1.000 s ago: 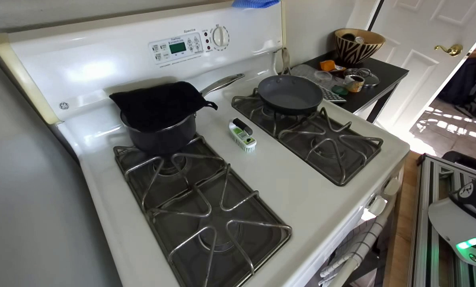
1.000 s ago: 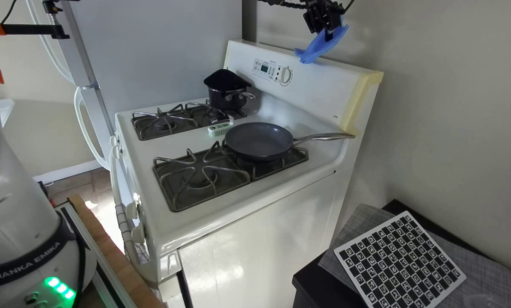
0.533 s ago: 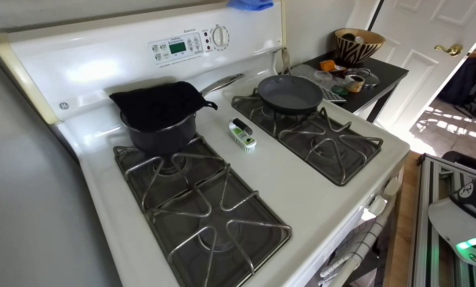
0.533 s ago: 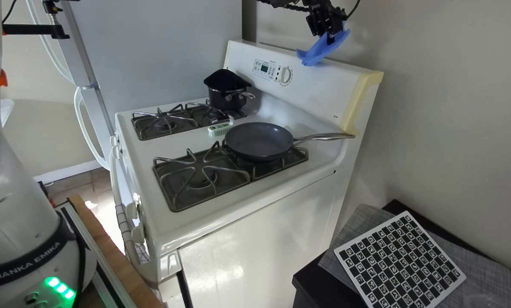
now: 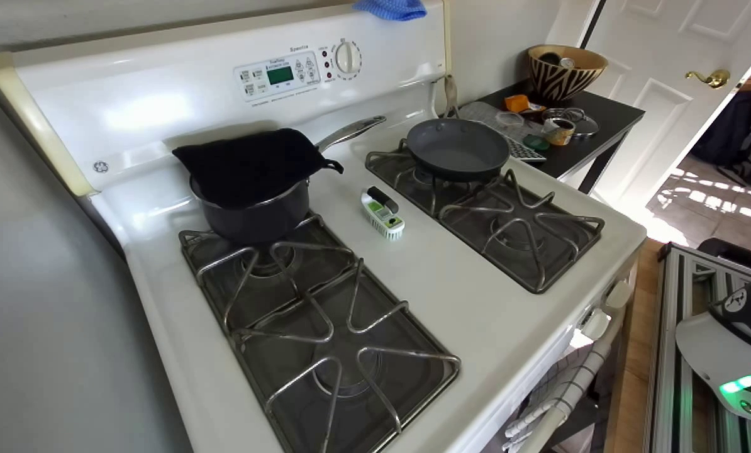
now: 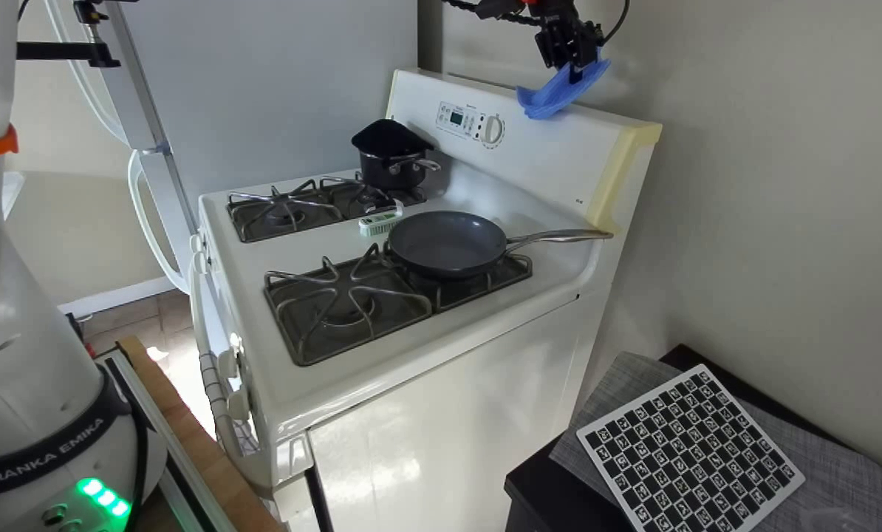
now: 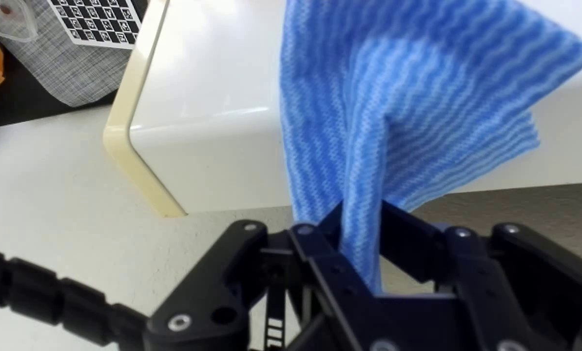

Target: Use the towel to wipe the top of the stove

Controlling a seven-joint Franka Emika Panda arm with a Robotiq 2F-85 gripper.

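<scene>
Wrist view: black gripper [image 7: 362, 224], pinching bunched blue towel [image 7: 417, 107]; white back panel [image 7: 213, 161] behind it. In an exterior view: towel [image 6: 558, 94] below gripper, at panel's top edge, contact indeterminable. In an exterior view: white stove [image 5: 438, 277] bearing dark pot [image 5: 256, 220], grey skillet [image 5: 457, 151], scrub brush [image 5: 382, 215] between.

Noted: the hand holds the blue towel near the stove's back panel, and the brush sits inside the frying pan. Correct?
Wrong about the brush: both exterior views show it on the stovetop, outside the frying pan. The hand does hold the blue towel near the back panel.
</scene>
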